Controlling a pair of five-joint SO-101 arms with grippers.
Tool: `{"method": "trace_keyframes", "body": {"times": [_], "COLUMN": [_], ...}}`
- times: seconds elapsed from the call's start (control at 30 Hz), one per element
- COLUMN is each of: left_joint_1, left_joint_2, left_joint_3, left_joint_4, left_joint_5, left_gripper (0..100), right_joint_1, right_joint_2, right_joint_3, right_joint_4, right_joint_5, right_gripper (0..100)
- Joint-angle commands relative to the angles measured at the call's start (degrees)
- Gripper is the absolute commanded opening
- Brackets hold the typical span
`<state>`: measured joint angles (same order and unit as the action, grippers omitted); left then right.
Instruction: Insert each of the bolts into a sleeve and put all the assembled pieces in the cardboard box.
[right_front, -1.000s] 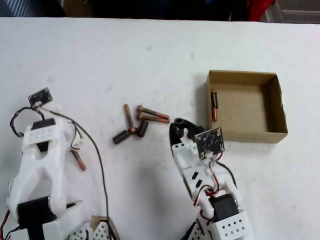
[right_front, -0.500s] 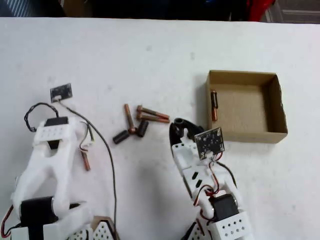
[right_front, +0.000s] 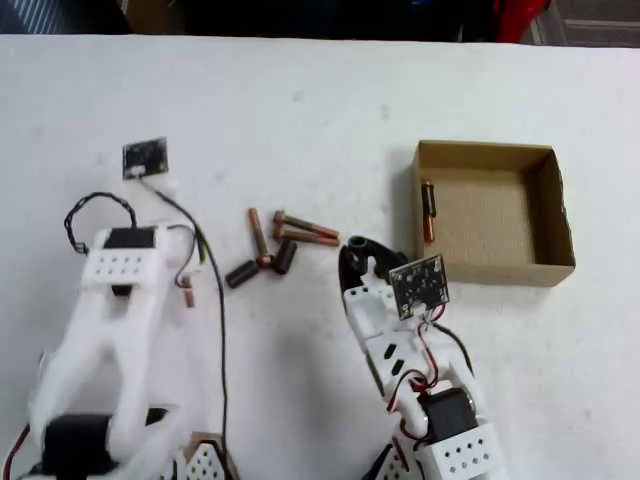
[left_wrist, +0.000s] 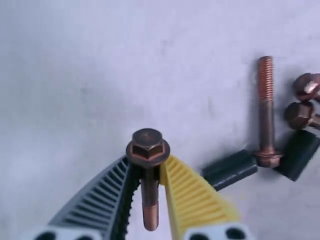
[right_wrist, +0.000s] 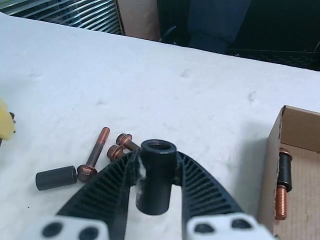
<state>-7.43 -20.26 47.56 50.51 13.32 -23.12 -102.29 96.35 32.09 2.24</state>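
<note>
L end effector (left_wrist: 148, 167) is clenched on the held bolt (left_wrist: 148, 150): grey + yellow fingers either side of the shank just under the hex head, head poking out past the tips. High view: that arm is over the left part of the tabletop (right_front: 300, 100), held bolt (right_front: 187, 293) near the loose parts but apart from them. R end effector (right_wrist: 157, 162) is clenched on the black held sleeve (right_wrist: 156, 172), bore opening at its top end visible to the wrist cam. High view puts the R end effector (right_front: 358, 252) just beside the cardboard box (right_front: 485, 150), btwn the box and the loose parts. Loose on the tabletop: one long bolt (right_front: 259, 235) w/ its head btwn the two loose sleeves (right_front: 241, 273), (right_front: 285, 256). Two more bolts (right_front: 305, 225) lie side by side, nearly parallel, just beside it on the box side. Inside the cardboard box: one assembled piece (right_front: 428, 210), bolt in sleeve, lying along the wall nearest the loose parts; R wrist view shows the assembled piece (right_wrist: 282, 185) by that wall too.
</note>
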Motion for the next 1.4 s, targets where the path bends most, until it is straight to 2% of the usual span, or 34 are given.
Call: {"method": "trace_keyframes", "body": {"times": [0.0,0.23,0.4,0.6,0.8,0.97,1.37], "left_joint_1": [3.82,3.82,4.18,5.41,13.05,16.57,28.53], "left_joint_2": [-11.21,-24.13,-33.80,-42.95,-46.64,-48.22,-52.70], "left_joint_3": [-2.73,-0.88,-0.18,-0.18,-0.18,-0.18,0.70], "left_joint_4": [-1.32,-0.62,-0.18,-0.18,-2.64,-5.89,-7.56], "left_joint_5": [-0.18,-0.18,-0.18,-0.09,0.35,0.44,0.35], "left_gripper": [2,2,2,2,2,2,2], "right_joint_1": [-0.04,-5.93,-9.45,-13.85,-16.40,-16.66,-19.65], "right_joint_2": [-0.57,-0.75,-0.75,-0.75,-0.84,-0.84,-0.84], "right_joint_3": [0.53,0.53,0.53,0.53,0.53,0.53,0.53], "right_joint_4": [0.13,0.92,0.57,0.48,-1.27,-5.85,-8.66], "right_joint_5": [1.05,1.14,6.24,6.59,6.59,6.42,6.68], "right_gripper": [1.8,1.8,1.8,1.8,1.8,1.8,1.8]}}
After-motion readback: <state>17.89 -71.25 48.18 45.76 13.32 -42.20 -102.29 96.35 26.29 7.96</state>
